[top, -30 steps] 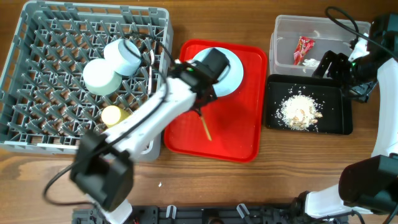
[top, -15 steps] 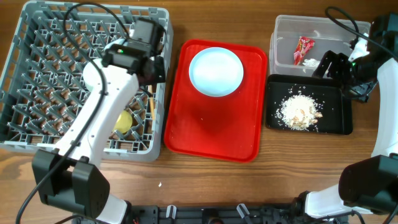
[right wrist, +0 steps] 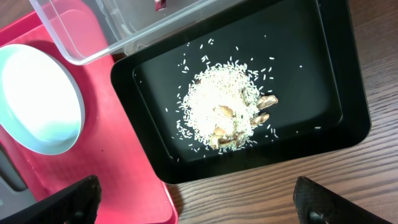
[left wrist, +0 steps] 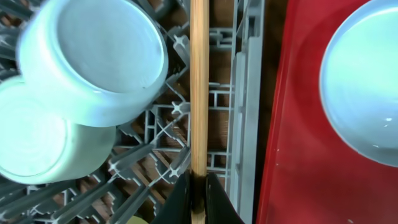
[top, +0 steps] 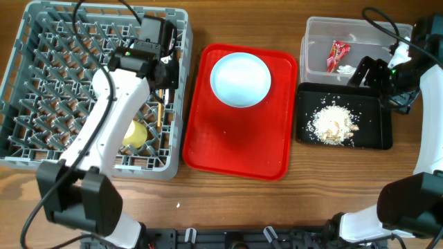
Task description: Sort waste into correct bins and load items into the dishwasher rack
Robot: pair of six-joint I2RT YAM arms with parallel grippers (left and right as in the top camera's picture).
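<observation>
Left gripper [left wrist: 199, 200]: jaws closed on a wooden chopstick [left wrist: 199, 93], partway along it. In the left wrist view the stick's long axis runs straight up the frame, parallel to the dishwasher rack's [top: 41, 149] right wall and just inside it. It hangs above the pegs; whether it touches them cannot be told. Overhead, that axis runs from the table's far side to its near side.

Beside the stick in the rack are a pale blue bowl [left wrist: 93, 59] and a light green bowl [left wrist: 37, 146], both mouth down and touching each other. A yellow cup [top: 136, 133] sits nearer the front wall.

The pale blue plate [top: 240, 79] lies on the far half of the red tray [top: 235, 149].

Right gripper [right wrist: 198, 208]: fingers spread wide, holding nothing, above the black tray [right wrist: 336, 81], which holds rice and food scraps [right wrist: 227, 115].

The clear tub [top: 315, 38] contains a red wrapper [top: 338, 55] and a white napkin [top: 346, 68]. The wrapper's print is too small to read.
</observation>
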